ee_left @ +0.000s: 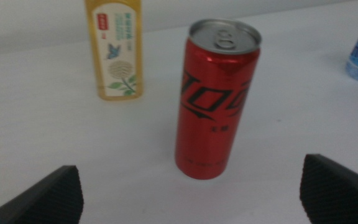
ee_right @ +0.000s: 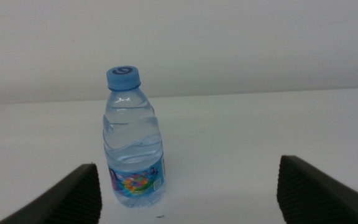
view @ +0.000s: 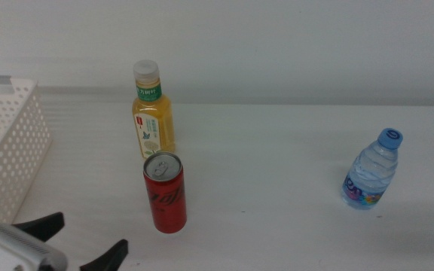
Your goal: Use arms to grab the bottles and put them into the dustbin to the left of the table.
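I'm holding my left tool (view: 77,241) open facing the red can (view: 165,192); right tool (ee_right: 188,193) open facing the water bottle (ee_right: 132,140).

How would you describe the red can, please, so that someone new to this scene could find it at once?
Start at the white perforated basket at the table's left edge, then look right to the yellow-drink bottle. Standing upright just in front of it, nearer the camera, is the red soda can. It is the only metal container, red with a silver pull-tab top, with the left gripper open before it.
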### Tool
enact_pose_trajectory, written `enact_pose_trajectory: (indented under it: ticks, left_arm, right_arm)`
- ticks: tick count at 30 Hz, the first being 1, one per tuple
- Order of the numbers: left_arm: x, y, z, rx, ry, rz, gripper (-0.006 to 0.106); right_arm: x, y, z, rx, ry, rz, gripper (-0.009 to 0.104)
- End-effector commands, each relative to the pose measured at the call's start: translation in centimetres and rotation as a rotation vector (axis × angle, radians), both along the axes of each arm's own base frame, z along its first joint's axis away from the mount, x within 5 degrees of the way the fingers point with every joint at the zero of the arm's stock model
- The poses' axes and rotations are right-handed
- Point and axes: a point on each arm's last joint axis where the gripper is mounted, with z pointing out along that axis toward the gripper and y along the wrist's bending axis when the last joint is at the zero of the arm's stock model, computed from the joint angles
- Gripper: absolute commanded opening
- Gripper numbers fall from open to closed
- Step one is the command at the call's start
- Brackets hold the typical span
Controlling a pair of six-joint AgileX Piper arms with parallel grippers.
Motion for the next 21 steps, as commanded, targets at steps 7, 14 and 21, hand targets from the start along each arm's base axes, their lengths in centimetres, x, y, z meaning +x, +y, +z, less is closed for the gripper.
enact_pose_trajectory:
  ticks: [7,14,21]
  left_arm:
    - [1.1,-1.3,-2.0,-0.013,0.032,-0.011,0.094]
    - [2.3,-2.1,-3.3,-0.008,0.014,0.004,0.094]
    - [3.3,-2.6,-4.3,-0.030,0.001,0.028,0.094]
  right_arm:
    - [-0.1,0.0,-1.2,-0.009,0.004,-0.005,0.076]
    - [-0.1,0.0,-1.2,-0.009,0.004,-0.005,0.076]
    - [-0.1,0.0,-1.2,-0.009,0.004,-0.005,0.076]
